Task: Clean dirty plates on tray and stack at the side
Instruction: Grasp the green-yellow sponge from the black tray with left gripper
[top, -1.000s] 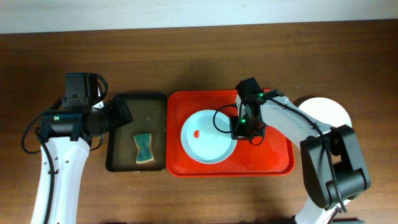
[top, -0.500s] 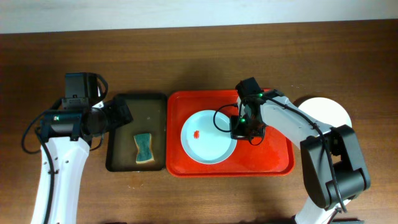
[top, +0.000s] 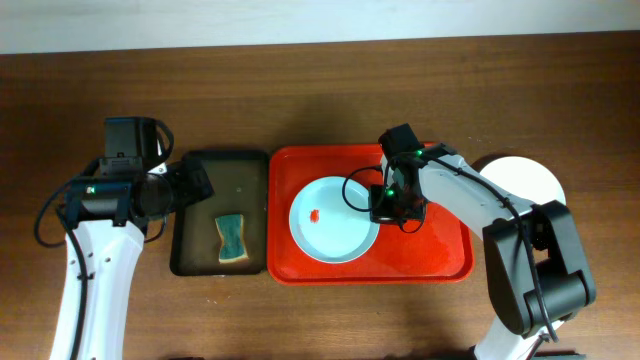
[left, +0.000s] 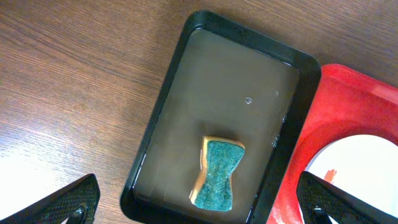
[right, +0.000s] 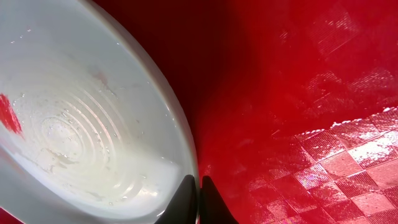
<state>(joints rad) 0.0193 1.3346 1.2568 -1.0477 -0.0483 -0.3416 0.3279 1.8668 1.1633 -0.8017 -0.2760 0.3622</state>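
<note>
A pale mint-white plate (top: 333, 220) with a small red smear (top: 316, 214) lies on the red tray (top: 440, 255). My right gripper (top: 384, 205) is shut on the plate's right rim; the right wrist view shows the two fingertips (right: 194, 200) pinching the rim of the plate (right: 74, 130) over the tray (right: 298, 93). A second white plate (top: 530, 178) lies on the table right of the tray, partly hidden by the right arm. My left gripper (left: 199, 199) is open above the dark tray (left: 217, 93), empty. The plate's edge (left: 360, 155) and the red tray (left: 339, 99) show at the right of the left wrist view.
A dark green-black tray (top: 218, 215) of water left of the red tray holds a green and yellow sponge (top: 231, 238), which also shows in the left wrist view (left: 219, 173). Brown wooden table (top: 300, 90) all around.
The plate has shifted very slightly left on the red tray. Both arms are otherwise still.
</note>
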